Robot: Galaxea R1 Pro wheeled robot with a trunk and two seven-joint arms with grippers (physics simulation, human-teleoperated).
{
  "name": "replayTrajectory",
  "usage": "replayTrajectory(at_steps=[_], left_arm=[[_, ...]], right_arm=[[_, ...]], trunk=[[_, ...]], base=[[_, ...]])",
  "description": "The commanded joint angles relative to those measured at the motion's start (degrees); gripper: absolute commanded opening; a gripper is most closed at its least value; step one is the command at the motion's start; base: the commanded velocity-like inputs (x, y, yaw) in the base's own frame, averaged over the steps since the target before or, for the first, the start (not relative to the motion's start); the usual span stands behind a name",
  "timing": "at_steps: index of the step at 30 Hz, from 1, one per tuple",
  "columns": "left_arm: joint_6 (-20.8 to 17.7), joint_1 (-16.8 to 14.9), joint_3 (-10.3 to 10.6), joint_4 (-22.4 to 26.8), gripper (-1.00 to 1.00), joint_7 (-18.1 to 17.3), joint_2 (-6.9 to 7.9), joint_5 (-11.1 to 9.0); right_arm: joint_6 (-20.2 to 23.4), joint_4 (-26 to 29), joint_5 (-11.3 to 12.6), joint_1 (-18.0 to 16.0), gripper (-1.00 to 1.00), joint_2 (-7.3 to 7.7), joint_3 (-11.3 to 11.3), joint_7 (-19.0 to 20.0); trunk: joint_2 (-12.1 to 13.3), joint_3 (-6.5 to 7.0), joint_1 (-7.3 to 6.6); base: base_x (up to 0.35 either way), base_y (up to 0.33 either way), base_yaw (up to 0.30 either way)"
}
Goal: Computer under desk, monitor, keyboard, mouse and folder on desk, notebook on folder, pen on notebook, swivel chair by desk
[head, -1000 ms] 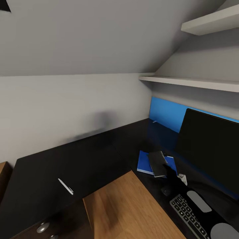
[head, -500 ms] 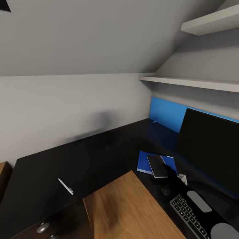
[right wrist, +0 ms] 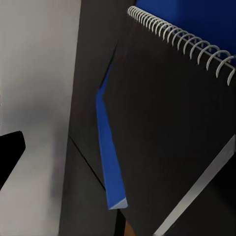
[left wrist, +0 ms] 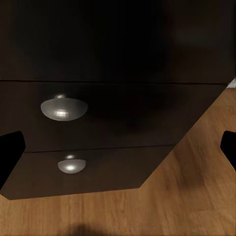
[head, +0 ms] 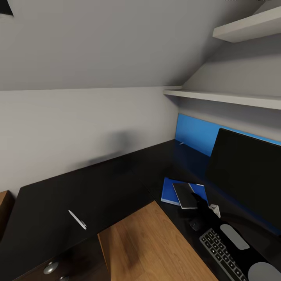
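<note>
On the black desk [head: 105,187] the bright blue folder [head: 168,192] lies in front of the monitor [head: 246,171]. The dark spiral notebook [head: 185,195] rests flat on the folder, and its cover [right wrist: 167,123] shows close up over the folder's blue edge [right wrist: 105,147]. My right gripper [head: 198,200] hovers at the notebook's near corner, open; one black fingertip [right wrist: 10,152] stands wide at the picture's edge. The pen [head: 77,219] lies far off on the desk's left wing. Mouse [head: 194,224] and keyboard [head: 223,253] lie near the monitor. My left gripper [left wrist: 118,147] is open, facing the drawer unit.
Two round silver knobs [left wrist: 64,107] mark the drawer fronts, also seen low in the head view as knobs [head: 50,267]. Wood floor [head: 148,249] fills the desk's inner corner. White shelves [head: 226,96] and a sloped wall hang over the desk; a blue panel [head: 193,134] backs it.
The notebook was tilted up in my right gripper above the folder; now it lies flat on the folder. The pen and left arm have not moved.
</note>
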State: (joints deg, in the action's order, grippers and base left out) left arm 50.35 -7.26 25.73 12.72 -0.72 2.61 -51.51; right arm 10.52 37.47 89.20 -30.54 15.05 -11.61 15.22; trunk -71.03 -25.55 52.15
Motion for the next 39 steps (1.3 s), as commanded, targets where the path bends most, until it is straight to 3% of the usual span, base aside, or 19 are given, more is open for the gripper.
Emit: replayTrajectory(at_steps=[1,7,39], left_arm=[[0.2,0.0,0.5,0.0,1.0,-0.1,0.03,-0.6],[0.2,0.0,0.5,0.0,1.0,-0.1,0.05,-0.6],[0.1,0.0,0.5,0.0,1.0,-0.1,0.03,-0.6]], right_arm=[[0.0,0.0,0.5,0.0,1.0,0.09,-0.3,0.2],[0.0,0.0,0.5,0.0,1.0,0.14,-0.3,0.2],[0.0,0.0,0.5,0.0,1.0,0.07,-0.3,0.2]], trunk=[[0.4,0.13,-0.23],[2.8,1.2,-1.55],[2.8,1.2,-1.55]], base=[[0.0,0.0,0.0],[0.0,0.0,0.0],[-0.024,0.0,0.0]])
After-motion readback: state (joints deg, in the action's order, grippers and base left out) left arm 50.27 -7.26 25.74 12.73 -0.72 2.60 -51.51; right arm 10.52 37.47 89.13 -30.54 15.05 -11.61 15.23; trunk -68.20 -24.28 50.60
